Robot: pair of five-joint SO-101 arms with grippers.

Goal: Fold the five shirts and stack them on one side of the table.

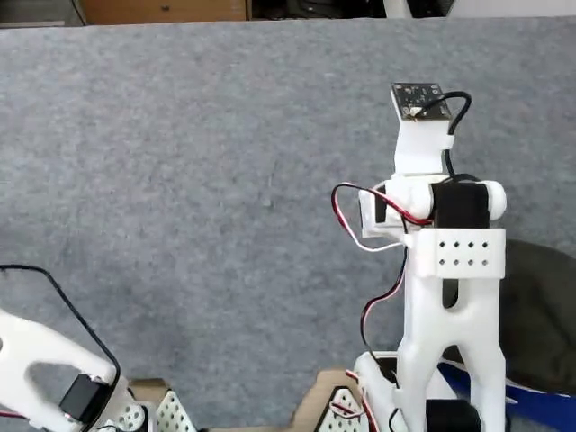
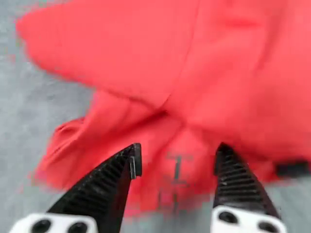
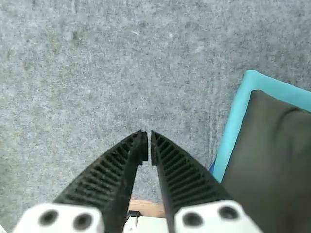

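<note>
A crumpled red shirt (image 2: 194, 73) lies on the grey table cover. My left gripper (image 2: 179, 158) hangs open just over it, with the shirt's label area showing between the two black fingers (image 2: 114, 177). My right gripper (image 3: 146, 141) is shut with nothing in it, its tips over bare grey cover. Right beside it a dark shirt (image 3: 272, 160) lies on a light blue shirt (image 3: 238, 121). In the high view the dark shirt (image 1: 540, 306) lies at the right edge with a blue shirt (image 1: 490, 389) under it, next to the right arm (image 1: 454, 270).
The grey table cover (image 1: 198, 162) spreads wide and bare across the left and middle of the high view. The left arm (image 1: 54, 373) sits at the near left corner. Red and white cables (image 1: 360, 225) loop off the right arm.
</note>
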